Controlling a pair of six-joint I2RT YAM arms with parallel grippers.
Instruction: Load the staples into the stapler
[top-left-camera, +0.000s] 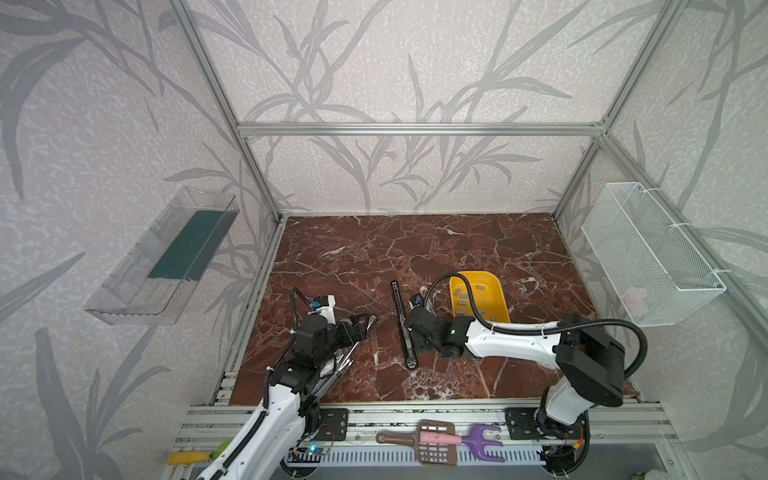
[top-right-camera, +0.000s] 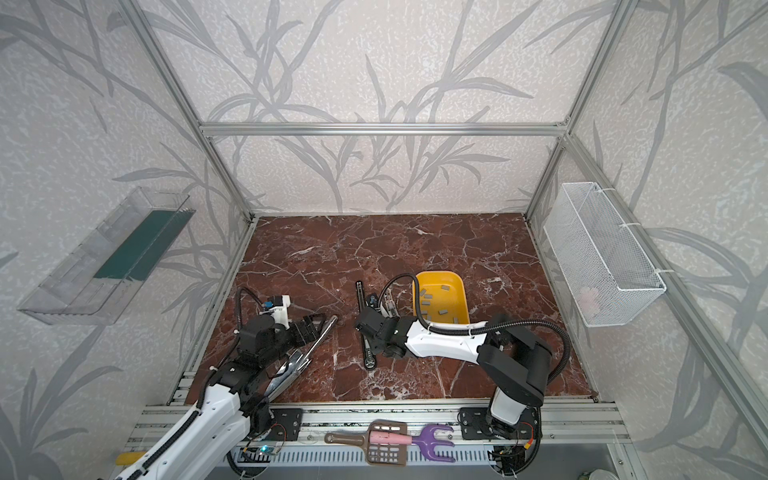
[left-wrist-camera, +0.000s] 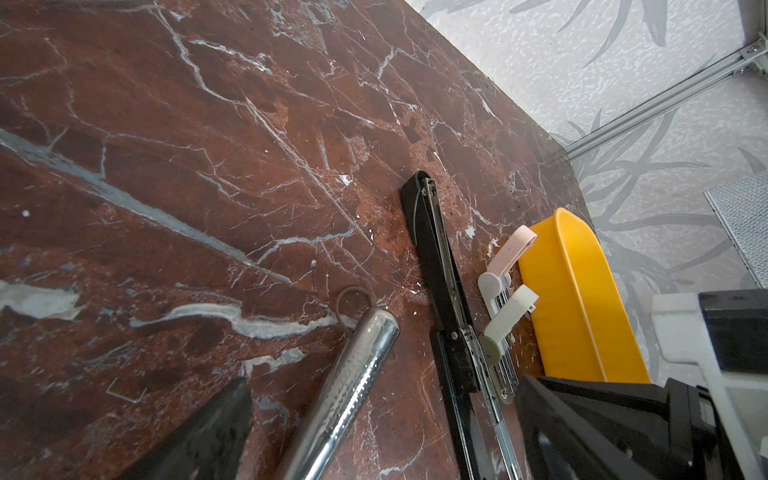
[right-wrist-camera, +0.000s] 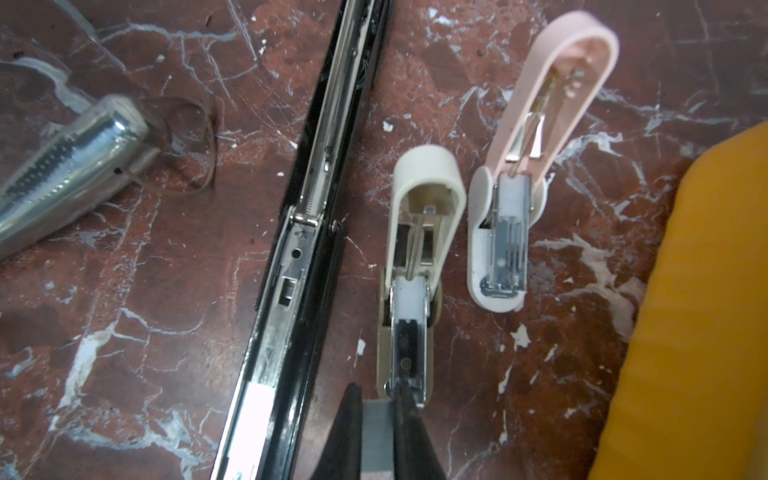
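My right gripper (right-wrist-camera: 377, 395) is shut on a grey strip of staples (right-wrist-camera: 376, 436), held at the end of the beige mini stapler's (right-wrist-camera: 415, 257) open magazine. A pink mini stapler (right-wrist-camera: 552, 83) lies open beside it. A long black stapler (top-left-camera: 401, 320) lies open to their left. More staples (top-left-camera: 482, 286) lie in the yellow tray (top-left-camera: 496, 291). My left gripper (left-wrist-camera: 384, 380) is open, its fingers on either side of the chrome handle of a metal utensil without touching it.
A white mesh basket (top-left-camera: 648, 257) hangs on the right wall and a clear bin (top-left-camera: 166, 257) on the left wall. Plastic tools (top-left-camera: 440, 440) lie on the front rail. One loose staple (left-wrist-camera: 126, 392) lies on the marble table near the left gripper's finger.
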